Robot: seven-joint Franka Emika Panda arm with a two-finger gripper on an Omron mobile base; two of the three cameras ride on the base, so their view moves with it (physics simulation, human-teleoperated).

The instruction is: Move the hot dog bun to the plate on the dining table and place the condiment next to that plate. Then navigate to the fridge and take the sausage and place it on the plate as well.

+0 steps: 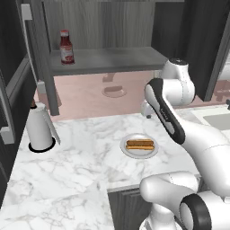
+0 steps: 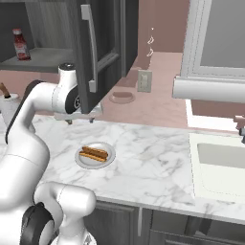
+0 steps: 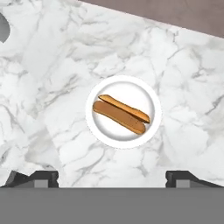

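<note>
The hot dog bun point(image 1: 140, 144) point(image 2: 94, 153) point(image 3: 121, 114), split and golden brown, lies on a small white dish point(image 1: 153, 152) point(image 2: 108, 160) point(image 3: 148, 94) on the marble counter. My gripper point(image 2: 81, 119) point(image 3: 111, 177) hangs open above the counter, just behind the dish, with nothing between its fingertips point(image 3: 33, 177). In the left base view my own arm covers most of the hand. The condiment, a red bottle point(image 1: 66, 46) point(image 2: 19, 44), stands upright on a grey shelf at the back left. The dining table with its plate, the fridge and the sausage are out of view.
A white jug point(image 1: 39, 128) point(image 2: 5, 103) on a dark base stands at the counter's left. An open dark cabinet door point(image 2: 98, 48) hangs right beside my hand. A sink point(image 2: 220, 167) point(image 1: 218, 119) is set into the counter on the right.
</note>
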